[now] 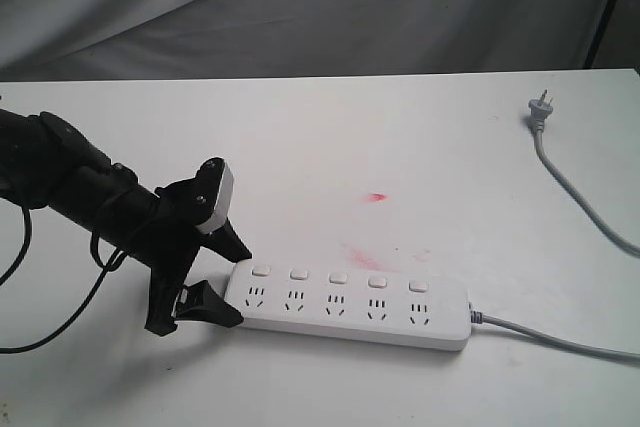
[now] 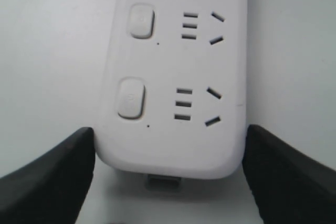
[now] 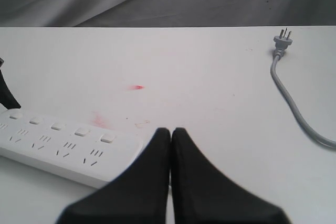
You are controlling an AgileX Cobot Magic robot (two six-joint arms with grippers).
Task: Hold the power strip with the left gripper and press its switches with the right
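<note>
The white power strip (image 1: 350, 302) lies flat near the table's front, with its row of square switches (image 1: 338, 277) along its far side. My left gripper (image 1: 240, 287) straddles the strip's left rounded end. In the left wrist view its black fingers (image 2: 79, 156) press against both long edges of the power strip (image 2: 173, 77), just past the last switch. My right gripper (image 3: 171, 132) is out of the exterior view. In the right wrist view it is shut and empty, hovering off the cord end of the power strip (image 3: 58, 145).
The strip's grey cord (image 1: 560, 337) runs off to the right. A separate grey plug (image 1: 540, 107) with its cable lies at the far right of the table. Red smudges (image 1: 377, 196) mark the white tabletop behind the strip. A grey cloth hangs behind the table.
</note>
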